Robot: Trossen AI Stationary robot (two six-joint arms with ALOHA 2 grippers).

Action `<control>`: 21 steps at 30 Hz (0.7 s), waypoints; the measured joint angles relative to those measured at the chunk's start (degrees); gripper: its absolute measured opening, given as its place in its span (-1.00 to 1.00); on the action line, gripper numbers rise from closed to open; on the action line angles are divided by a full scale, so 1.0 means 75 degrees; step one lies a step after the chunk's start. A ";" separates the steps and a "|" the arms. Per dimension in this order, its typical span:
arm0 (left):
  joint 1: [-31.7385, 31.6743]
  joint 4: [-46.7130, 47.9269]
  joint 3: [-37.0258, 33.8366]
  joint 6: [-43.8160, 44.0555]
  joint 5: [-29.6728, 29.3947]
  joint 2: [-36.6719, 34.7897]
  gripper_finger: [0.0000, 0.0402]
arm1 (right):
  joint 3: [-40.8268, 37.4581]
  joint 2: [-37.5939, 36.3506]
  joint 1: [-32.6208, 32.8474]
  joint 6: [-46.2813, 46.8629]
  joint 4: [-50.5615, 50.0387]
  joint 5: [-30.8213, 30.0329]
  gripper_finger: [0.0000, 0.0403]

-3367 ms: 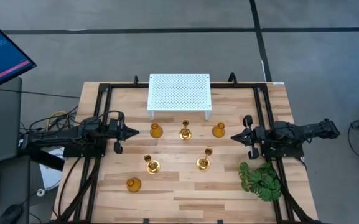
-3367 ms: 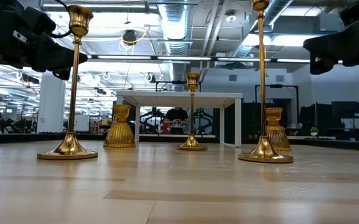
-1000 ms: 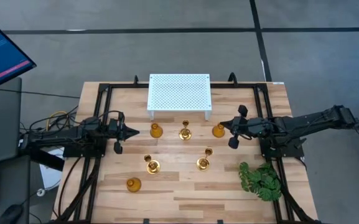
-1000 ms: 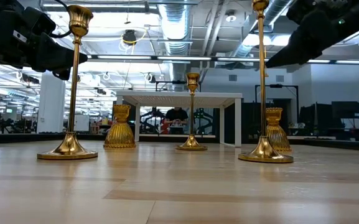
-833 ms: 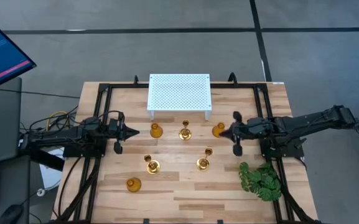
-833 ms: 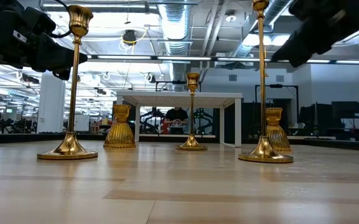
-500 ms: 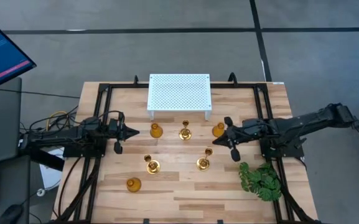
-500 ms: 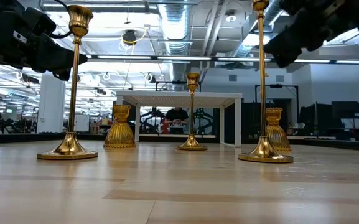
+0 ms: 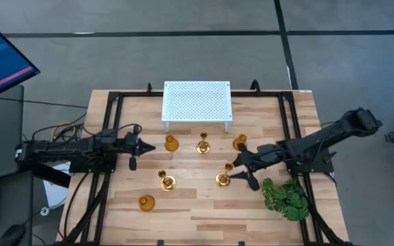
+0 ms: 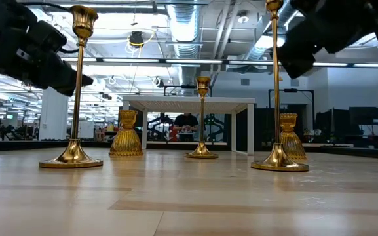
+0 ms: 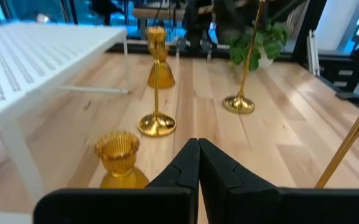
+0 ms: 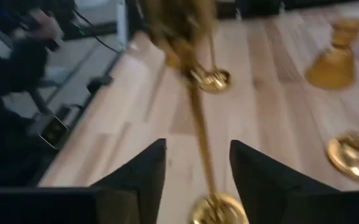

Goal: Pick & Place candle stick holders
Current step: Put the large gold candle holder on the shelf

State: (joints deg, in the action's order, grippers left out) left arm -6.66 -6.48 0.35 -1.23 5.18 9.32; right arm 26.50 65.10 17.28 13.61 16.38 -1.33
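Right gripper (image 9: 237, 171): fingers standing apart, straddling a tall stick (image 9: 224, 179) at the table's middle-right, not gripping.
Left gripper (image 9: 142, 146): fingers pressing together, hovering beside a squat holder (image 9: 171, 143).

Six gold candle stick holders (image 9: 203, 145) stood upright on the table: three slim sticks on round bases, three squat bulbous ones.

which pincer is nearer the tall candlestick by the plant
Right. The right pincer is open right at the tall candlestick, its stem between the fingers in the right wrist view. The left pincer sits shut across the table, well off.
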 joint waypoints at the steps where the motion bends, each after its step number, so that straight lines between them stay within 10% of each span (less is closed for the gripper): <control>1: 0.0000 0.0000 -0.0002 0.0000 0.0001 0.0088 -0.98 | 0.0000 0.0092 0.0033 0.0000 0.0210 0.0000 -0.10; 9: -0.0001 -0.0060 -0.0002 0.0006 -0.0001 0.0547 -0.98 | 0.0000 0.0582 0.0096 0.0000 0.0947 -0.0034 -0.13; 21: -0.0002 -0.0138 -0.0002 0.0023 -0.0001 0.0638 -0.98 | 0.0000 0.0720 0.0094 0.0000 0.1282 -0.0230 -0.71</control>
State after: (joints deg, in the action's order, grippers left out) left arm -6.67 -7.51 0.34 -1.06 5.17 14.11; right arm 26.50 70.50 17.98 13.61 26.00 -3.05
